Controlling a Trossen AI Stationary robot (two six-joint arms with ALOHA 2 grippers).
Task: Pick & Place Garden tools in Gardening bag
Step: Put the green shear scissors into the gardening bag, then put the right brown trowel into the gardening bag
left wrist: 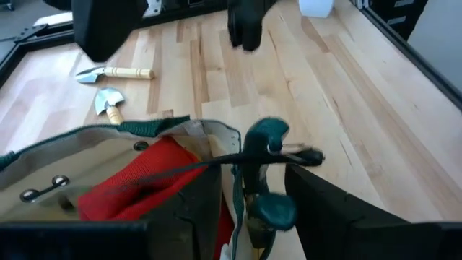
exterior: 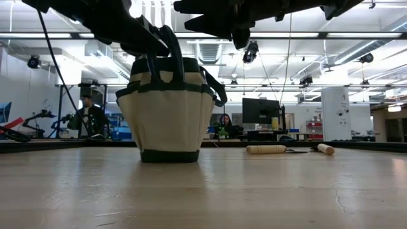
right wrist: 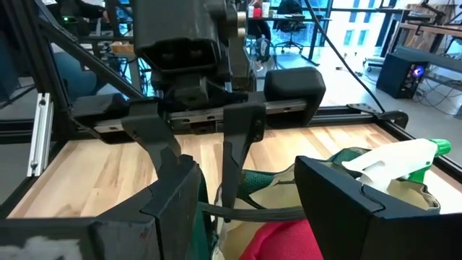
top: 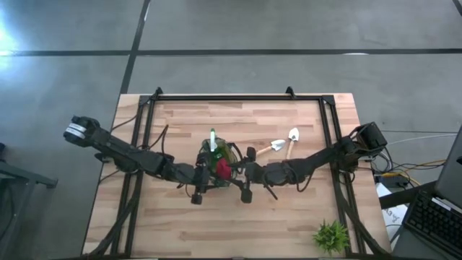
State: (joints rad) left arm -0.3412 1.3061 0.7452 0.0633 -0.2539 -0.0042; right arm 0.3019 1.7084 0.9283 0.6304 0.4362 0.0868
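Garden tools were split: a red-and-black piece (top: 224,169) and green-and-white spray bottle (top: 214,139) stood inside the round olive-tan fabric bag (top: 232,153); two wooden-handled pale trowels (top: 284,143) lay beside it. The left gripper (top: 205,175), jaws parted, straddled the bag's rim. The right gripper (top: 240,175) waited opposite, spread, likely steadying.
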